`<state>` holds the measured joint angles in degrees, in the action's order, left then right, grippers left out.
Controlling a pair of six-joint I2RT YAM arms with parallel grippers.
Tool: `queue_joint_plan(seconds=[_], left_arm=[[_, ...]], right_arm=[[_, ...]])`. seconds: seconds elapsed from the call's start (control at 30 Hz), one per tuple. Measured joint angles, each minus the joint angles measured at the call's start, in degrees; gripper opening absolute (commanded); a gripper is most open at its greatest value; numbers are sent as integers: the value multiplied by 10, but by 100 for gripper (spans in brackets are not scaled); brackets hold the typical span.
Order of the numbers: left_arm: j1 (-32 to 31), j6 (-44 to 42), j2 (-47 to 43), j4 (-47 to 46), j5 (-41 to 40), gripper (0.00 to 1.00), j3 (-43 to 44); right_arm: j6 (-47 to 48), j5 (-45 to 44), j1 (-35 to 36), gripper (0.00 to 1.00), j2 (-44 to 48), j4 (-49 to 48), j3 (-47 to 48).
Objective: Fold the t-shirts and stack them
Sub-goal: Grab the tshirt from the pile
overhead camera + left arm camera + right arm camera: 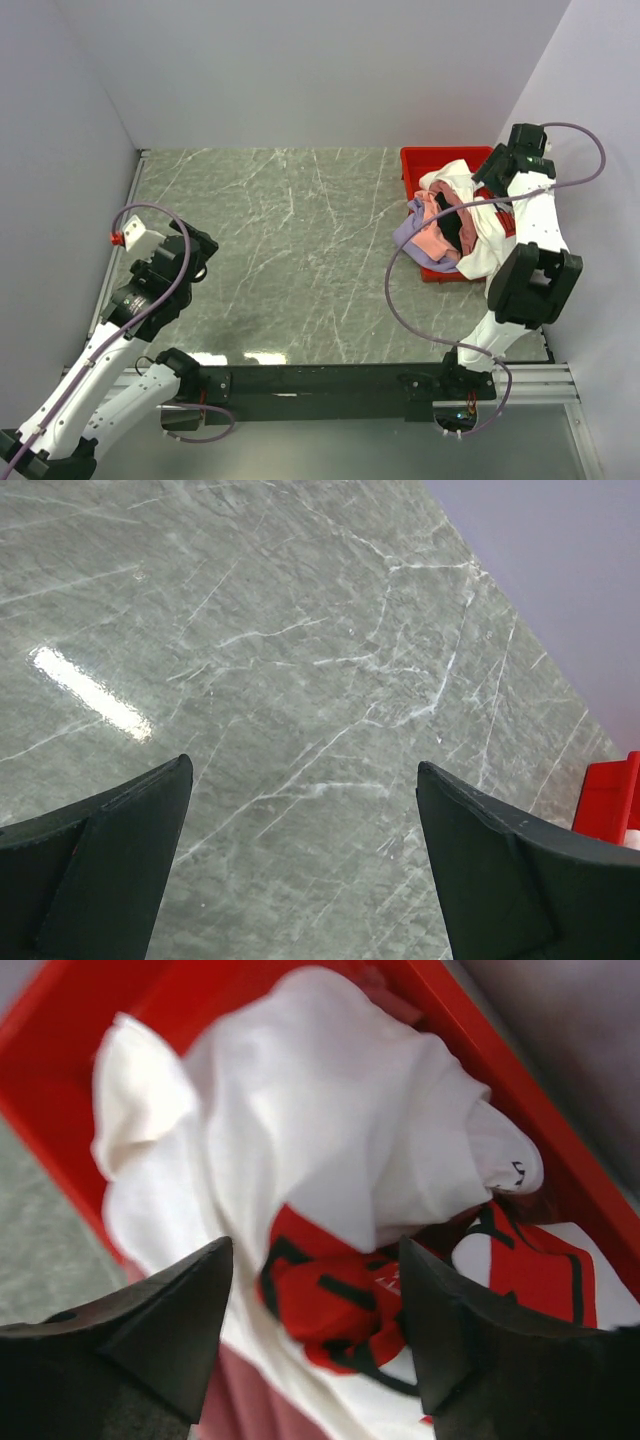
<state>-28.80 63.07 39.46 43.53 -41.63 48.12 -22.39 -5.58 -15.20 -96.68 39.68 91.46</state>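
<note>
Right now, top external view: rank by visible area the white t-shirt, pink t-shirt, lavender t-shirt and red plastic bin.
1. Crumpled white cotton t-shirt
2. Red plastic bin, mostly covered
3. Dusty pink t-shirt, close to the bin
4. Lavender t-shirt, only an edge showing

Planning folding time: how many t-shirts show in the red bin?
5: the white t-shirt with a red print on top, the pink t-shirt beneath it, a salmon one, a black one, the lavender t-shirt spilling over the rim of the red bin. Others may be hidden underneath.
</note>
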Motion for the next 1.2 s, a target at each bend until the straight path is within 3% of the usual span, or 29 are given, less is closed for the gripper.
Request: queue_joint_plan(seconds=[0.07,0.17,0.2,0.4,0.77,1.2], left_arm=[[0,0,0,-2,2,99,-1],[0,0,1,-5,2,100,-5],[0,0,2,-6,2,100,-6],[0,0,12,-7,2,99,-6],[0,0,7,-9,2,99,-9],[0,0,4,-9,2,100,-9]], right_arm=[[5,-4,-4,66,-18,12,1],[9,-9,-5,49,-25,21,1],[10,-9,-5,35,-25,20,1],[11,-11,-5,0,-25,19,1],[8,-41,-6,0,-25,55,74],[13,-51,-28,0,-22,112,359]])
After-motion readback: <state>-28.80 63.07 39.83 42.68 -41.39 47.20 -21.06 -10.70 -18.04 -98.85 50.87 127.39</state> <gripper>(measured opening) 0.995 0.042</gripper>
